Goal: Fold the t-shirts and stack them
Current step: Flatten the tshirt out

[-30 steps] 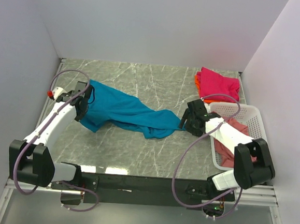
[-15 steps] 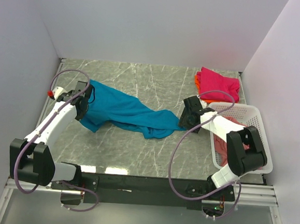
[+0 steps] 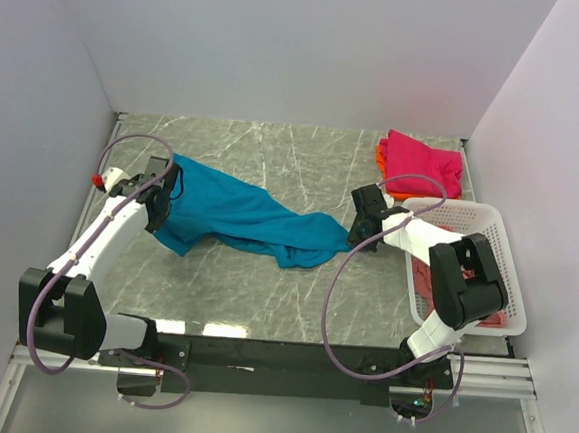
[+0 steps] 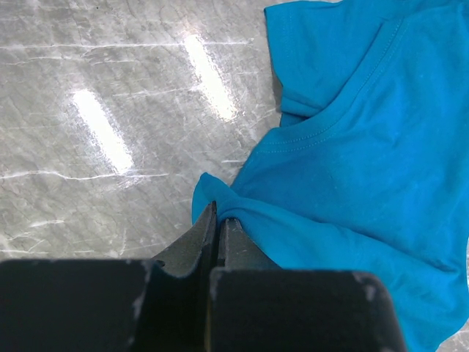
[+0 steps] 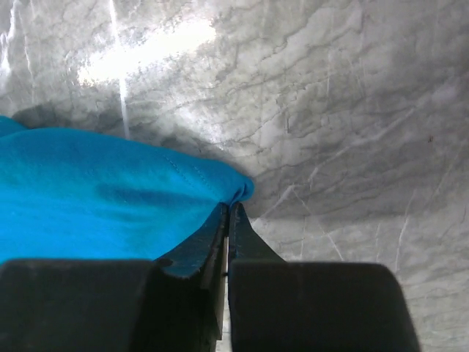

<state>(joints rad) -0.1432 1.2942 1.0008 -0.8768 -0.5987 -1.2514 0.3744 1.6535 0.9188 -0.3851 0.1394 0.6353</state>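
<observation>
The teal-blue t-shirt [image 3: 239, 218] is seen stretched out in a long, rumpled band across the grey marbled worktop [image 3: 263, 295], running from the left side towards the right. Its left end is gripped by the left hand [image 4: 218, 220]: in the left wrist view the fingers are pressed tight together with a small fold of blue cloth pinched between them, and the ribbed neckline is seen just beyond, up and to the right. The other end is held by the right hand [image 5: 228, 214], clenched on a bunched corner of the same shirt, with bare marble shown past the fingertips. Only the left end looks lifted, though whether the middle of the cloth is fully resting on the worktop cannot be told from above. In the far right corner the magenta-pink t-shirt [image 3: 422, 162] is laid folded on top of the orange t-shirt [image 3: 382, 156], of which only a thin edge is shown at the left. Just nearer, the white lattice basket [image 3: 490, 217] is set against the right wall, and the salmon-pink t-shirt [image 3: 424, 285] is seen crumpled inside it, partly hidden by the right arm.
</observation>
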